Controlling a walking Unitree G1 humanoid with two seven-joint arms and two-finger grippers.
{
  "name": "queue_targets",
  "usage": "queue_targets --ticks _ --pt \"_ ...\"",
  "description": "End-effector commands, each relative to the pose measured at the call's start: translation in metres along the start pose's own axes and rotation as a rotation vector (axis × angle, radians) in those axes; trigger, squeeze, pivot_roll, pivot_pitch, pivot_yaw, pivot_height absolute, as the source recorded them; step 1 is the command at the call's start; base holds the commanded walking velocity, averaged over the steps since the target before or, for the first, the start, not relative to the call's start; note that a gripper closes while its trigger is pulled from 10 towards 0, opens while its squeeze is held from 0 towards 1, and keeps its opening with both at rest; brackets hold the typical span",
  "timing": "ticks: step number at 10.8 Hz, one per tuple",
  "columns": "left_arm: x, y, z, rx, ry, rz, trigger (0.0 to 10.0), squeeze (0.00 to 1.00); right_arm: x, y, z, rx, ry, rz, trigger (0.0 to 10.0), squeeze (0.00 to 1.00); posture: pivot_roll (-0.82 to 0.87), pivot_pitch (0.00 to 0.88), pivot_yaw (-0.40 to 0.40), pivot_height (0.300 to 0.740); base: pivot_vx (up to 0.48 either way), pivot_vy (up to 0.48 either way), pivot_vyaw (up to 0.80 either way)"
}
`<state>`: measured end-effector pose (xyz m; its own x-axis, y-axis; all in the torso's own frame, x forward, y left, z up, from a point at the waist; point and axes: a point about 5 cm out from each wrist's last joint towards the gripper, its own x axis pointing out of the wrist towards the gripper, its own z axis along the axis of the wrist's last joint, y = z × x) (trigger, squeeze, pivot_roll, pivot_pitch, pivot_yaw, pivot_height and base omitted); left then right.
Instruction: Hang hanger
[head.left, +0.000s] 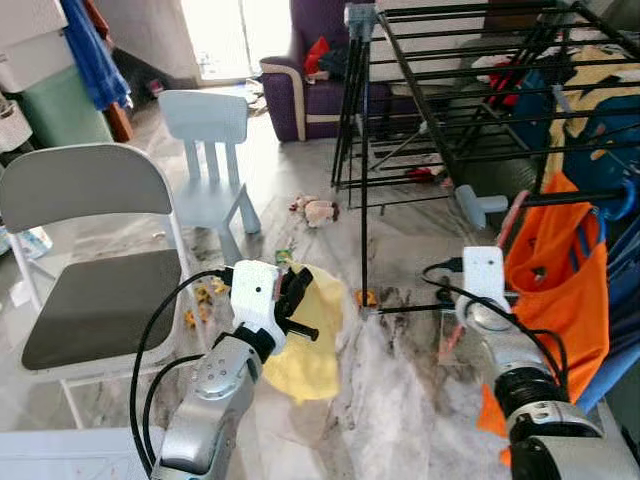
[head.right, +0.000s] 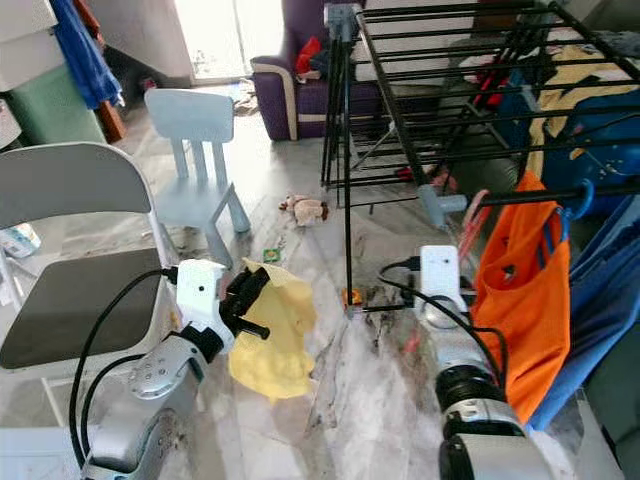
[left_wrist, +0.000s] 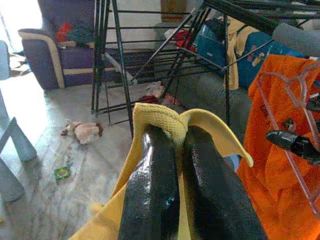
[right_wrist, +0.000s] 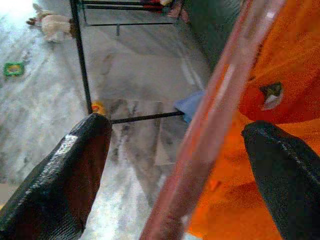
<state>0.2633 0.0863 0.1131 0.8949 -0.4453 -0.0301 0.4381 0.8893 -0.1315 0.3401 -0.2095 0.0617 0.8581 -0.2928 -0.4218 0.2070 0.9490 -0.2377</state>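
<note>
A pink see-through hanger (right_wrist: 215, 115) is in front of an orange garment (head.left: 560, 280) that hangs from the black drying rack (head.left: 480, 80). My right gripper (right_wrist: 177, 129) is open at the rack's near corner, and the hanger's bar runs between its two spread fingers (right_wrist: 75, 170). My left gripper (left_wrist: 175, 135) is shut on a yellow cloth (head.left: 310, 350), held above the floor to the left of the rack leg. The hanger (left_wrist: 280, 100) and one black right finger (left_wrist: 295, 142) also appear in the left wrist view.
A grey folding chair (head.left: 90, 290) stands close on my left, with a small pale blue chair (head.left: 210, 150) behind it. A purple sofa (head.left: 310, 80) is at the back. A stuffed toy (head.left: 318, 210) and small bits lie on the marble floor. Blue clothes (head.left: 610, 130) hang on the rack.
</note>
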Motion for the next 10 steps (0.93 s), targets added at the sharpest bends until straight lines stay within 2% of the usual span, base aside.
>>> queue_targets --ticks 1,3,4,5,10 --pt "0.001 0.000 0.008 0.017 -0.036 -0.001 10.0 0.00 0.001 0.002 0.006 0.001 -0.016 0.003 10.0 0.00 -0.08 0.000 0.033 0.740 0.000 0.000 0.00" --pt "0.003 0.000 0.010 0.017 -0.042 -0.006 10.0 0.00 0.002 0.005 0.012 0.041 -0.030 0.016 10.0 0.00 -0.09 0.000 0.035 0.740 0.000 0.000 0.00" --pt "0.003 -0.001 0.009 0.015 -0.042 -0.005 10.0 0.00 0.002 0.007 0.015 0.050 -0.033 0.017 3.5 0.00 -0.08 0.000 0.030 0.740 0.000 0.000 0.00" --pt "0.003 0.000 0.009 0.013 -0.042 -0.001 10.0 0.00 0.002 0.012 0.019 0.094 -0.035 0.036 0.0 0.00 -0.08 0.000 0.030 0.740 0.000 0.000 0.00" --pt "0.004 -0.002 0.009 0.016 -0.040 -0.015 10.0 0.00 0.000 0.030 0.029 0.172 -0.013 0.069 0.0 0.00 -0.08 0.000 0.028 0.740 0.000 0.000 0.00"
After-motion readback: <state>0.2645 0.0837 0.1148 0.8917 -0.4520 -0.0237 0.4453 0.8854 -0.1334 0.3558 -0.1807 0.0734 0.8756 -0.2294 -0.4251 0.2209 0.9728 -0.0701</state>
